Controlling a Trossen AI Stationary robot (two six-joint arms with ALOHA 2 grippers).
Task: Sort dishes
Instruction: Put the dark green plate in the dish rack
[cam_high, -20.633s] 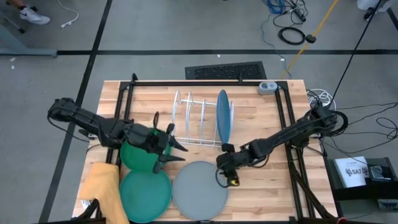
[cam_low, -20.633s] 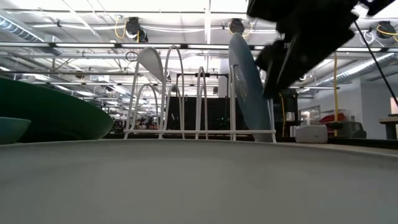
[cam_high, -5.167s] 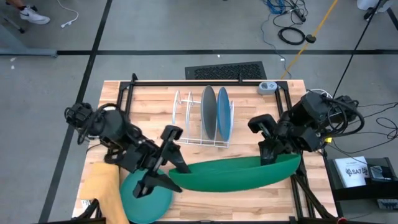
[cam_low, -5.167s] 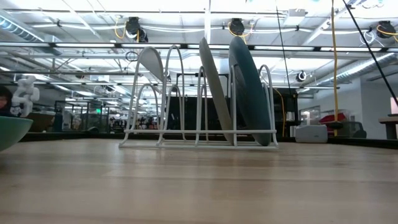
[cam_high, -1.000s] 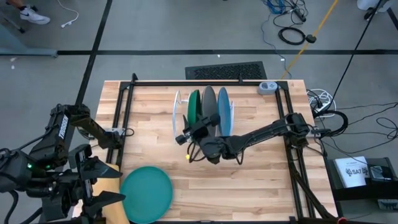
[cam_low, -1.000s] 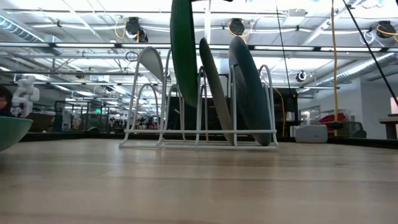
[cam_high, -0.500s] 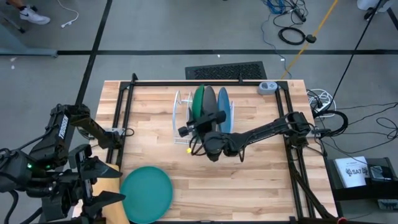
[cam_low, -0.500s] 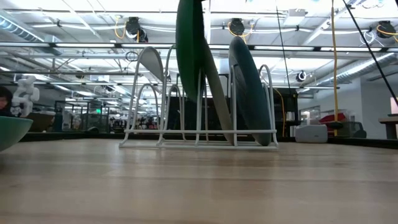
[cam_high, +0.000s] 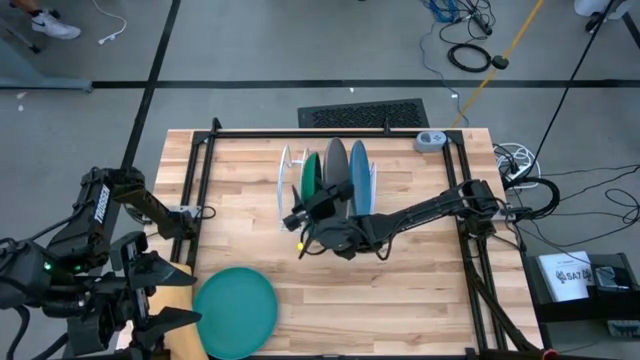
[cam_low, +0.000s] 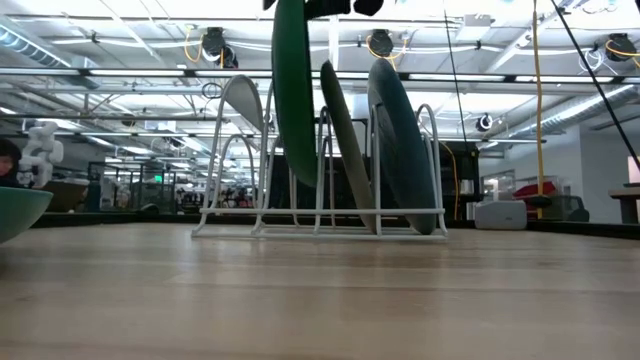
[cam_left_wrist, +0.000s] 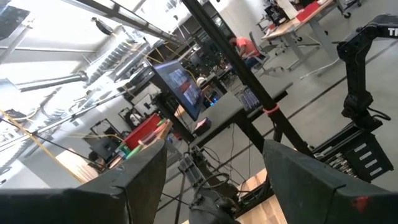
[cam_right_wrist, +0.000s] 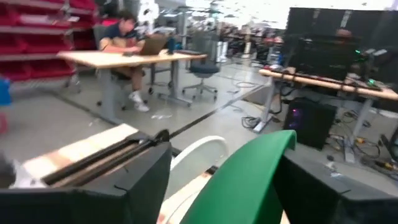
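Note:
The dark green plate (cam_high: 312, 178) stands on edge over the white wire rack (cam_high: 285, 185), in my right gripper (cam_high: 318, 207), which is open around it. In the low view the dark green plate (cam_low: 292, 100) hangs among the rack's wires (cam_low: 240, 150). To its right, the grey plate (cam_high: 335, 172) and the blue plate (cam_high: 358, 180) stand on edge in the rack's slots. The teal plate (cam_high: 236, 310) lies flat on the table near the near edge. My left gripper (cam_high: 175, 297) is open and raised at the near left corner. My right gripper has the dark green plate's rim (cam_right_wrist: 249, 168) between its two fingers, one on each face. It reaches in from the table's near right side, high on the plate. The plate hangs upright and edge-on, its lower rim (cam_low: 303, 180) among the wires, above the rack's base rail.
Black frame bars (cam_high: 455, 190) run along the table's left, far and right sides. A small grey device (cam_high: 430, 140) sits at the far right corner. The yellow cloth (cam_high: 196, 345) peeks out beside the teal plate. Bare wood lies between the rack and the near edge.
My right gripper carried the dark green plate toward the grey plate, then back toward the table's left. The plate hangs slightly lower among the rack wires than a second ago. The gripper is now open around it.

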